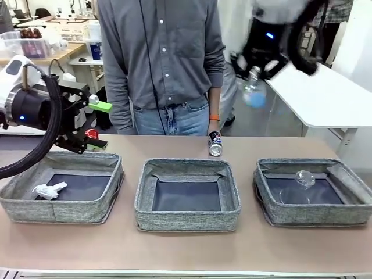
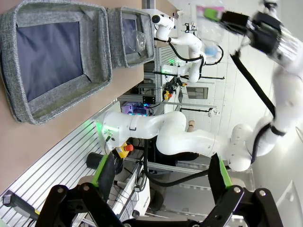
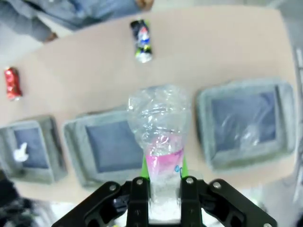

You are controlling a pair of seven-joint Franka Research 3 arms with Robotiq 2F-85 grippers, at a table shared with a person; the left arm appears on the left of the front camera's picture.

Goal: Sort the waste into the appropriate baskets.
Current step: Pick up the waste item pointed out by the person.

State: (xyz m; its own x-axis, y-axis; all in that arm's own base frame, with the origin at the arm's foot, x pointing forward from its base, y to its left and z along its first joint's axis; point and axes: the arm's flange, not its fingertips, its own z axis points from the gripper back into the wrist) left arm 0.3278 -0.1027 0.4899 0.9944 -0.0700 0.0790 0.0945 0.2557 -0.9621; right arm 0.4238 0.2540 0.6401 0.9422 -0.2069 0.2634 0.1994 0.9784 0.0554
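**Asker:** Where is the clear bottle (image 3: 161, 123)?

**Watcher:** Up in the air, well above the table (image 1: 174, 244). The right gripper (image 3: 163, 166) has it. Its two fingers pinch the narrower part by the pink label, and the crumpled body sticks out past them. From the right wrist camera it hangs over the right end of the middle basket (image 1: 186, 166). The front view is blurred there and shows it high at the right, with blue at its lower end.

**Asker:** And the left gripper (image 1: 103, 124)?

**Watcher:** Its fingers are spread wide apart. It hovers above the far rim of the left basket (image 1: 58, 157), pointing sideways toward the middle of the table.

**Asker:** What lies in the baskets?

**Watcher:** A crumpled white paper wad (image 1: 49, 190) sits in the left one, toward its near left corner. A clear plastic cup (image 1: 302, 180) is in the right basket (image 1: 314, 164), toward the back wall.

**Asker:** The cans?

**Watcher:** Both are on the table, beyond the baskets. The dark blue can (image 1: 215, 143) lies just behind the middle basket, in front of the person (image 1: 163, 58) in the grey shirt. The red can (image 3: 13, 82) lies behind the left basket — close by the left gripper's lower finger in the front view.
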